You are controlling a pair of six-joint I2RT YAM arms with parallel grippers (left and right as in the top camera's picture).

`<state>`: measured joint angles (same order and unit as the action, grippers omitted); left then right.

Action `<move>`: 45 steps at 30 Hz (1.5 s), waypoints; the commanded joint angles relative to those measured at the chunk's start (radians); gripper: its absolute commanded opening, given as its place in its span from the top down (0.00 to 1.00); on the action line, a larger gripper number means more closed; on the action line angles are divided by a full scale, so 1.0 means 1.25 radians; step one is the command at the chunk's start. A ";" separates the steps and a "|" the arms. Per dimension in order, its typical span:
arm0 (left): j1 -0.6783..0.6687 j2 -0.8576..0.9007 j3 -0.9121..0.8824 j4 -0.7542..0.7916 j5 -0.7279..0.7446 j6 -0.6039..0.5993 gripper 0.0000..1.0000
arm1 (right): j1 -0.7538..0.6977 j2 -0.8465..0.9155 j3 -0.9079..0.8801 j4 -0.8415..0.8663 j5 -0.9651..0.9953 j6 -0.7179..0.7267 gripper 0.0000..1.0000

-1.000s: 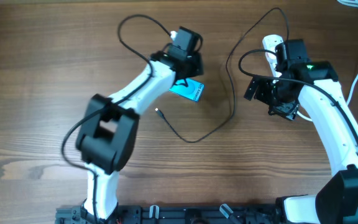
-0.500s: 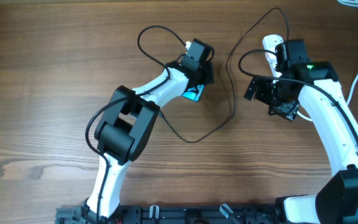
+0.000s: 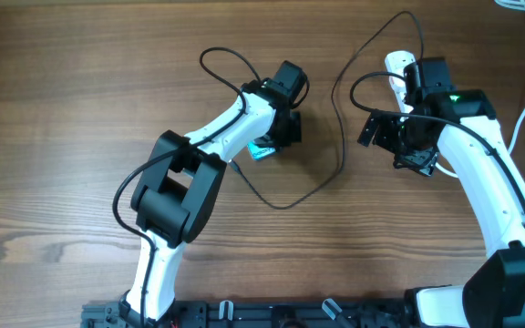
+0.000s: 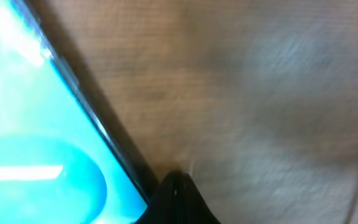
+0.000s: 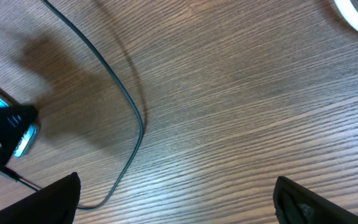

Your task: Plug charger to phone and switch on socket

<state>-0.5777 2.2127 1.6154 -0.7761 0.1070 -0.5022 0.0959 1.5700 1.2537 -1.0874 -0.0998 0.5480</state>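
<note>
The phone [image 3: 262, 151] lies mid-table, with only a teal corner showing under my left gripper [image 3: 273, 138]. In the left wrist view its teal screen [image 4: 23, 124] fills the left side, and my left gripper [image 4: 176, 199] is shut just beside its dark edge. The black charger cable [image 3: 335, 164] loops from the top down to the left; its tip shows just beside my left arm. The white socket [image 3: 396, 66] is mostly hidden behind my right arm. My right gripper [image 3: 383, 137] hovers open and empty [image 5: 185, 202] over bare wood beside the cable [image 5: 132, 112].
A white cord [image 3: 523, 105] runs along the right edge and shows as a white curve in the right wrist view [image 5: 356, 12]. My left arm's own black cable [image 3: 221, 59] loops above its wrist. The table is brown wood.
My left gripper swung right, then came down and left over the phone, and now covers most of it. The phone sits slightly lower left. The right arm has not moved.
</note>
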 commanded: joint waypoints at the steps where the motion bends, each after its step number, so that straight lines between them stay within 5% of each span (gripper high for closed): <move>1: -0.001 0.066 -0.046 -0.071 -0.023 0.022 0.96 | 0.004 -0.002 0.001 0.002 0.014 0.003 0.00; 26: 0.003 0.005 0.028 -0.167 -0.034 -0.045 0.96 | 0.004 -0.002 0.001 0.000 0.008 0.004 0.00; 35: 0.024 -0.014 0.098 -0.122 -0.198 -0.156 0.96 | 0.004 -0.002 0.001 0.000 0.008 0.004 0.00; 38: 0.043 -0.014 0.098 -0.089 -0.201 -0.157 0.70 | 0.004 -0.002 0.001 0.002 0.008 0.003 0.00; 41: 0.066 -0.005 0.096 -0.051 -0.227 -0.175 0.27 | 0.004 -0.002 0.001 0.002 0.008 0.004 0.00; 45: 0.093 0.007 0.096 -0.023 -0.227 -0.175 0.19 | 0.004 -0.002 0.001 0.002 0.008 0.003 0.00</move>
<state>-0.4881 2.2051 1.7279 -0.8169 -0.1421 -0.7029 0.0959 1.5700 1.2537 -1.0874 -0.0998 0.5480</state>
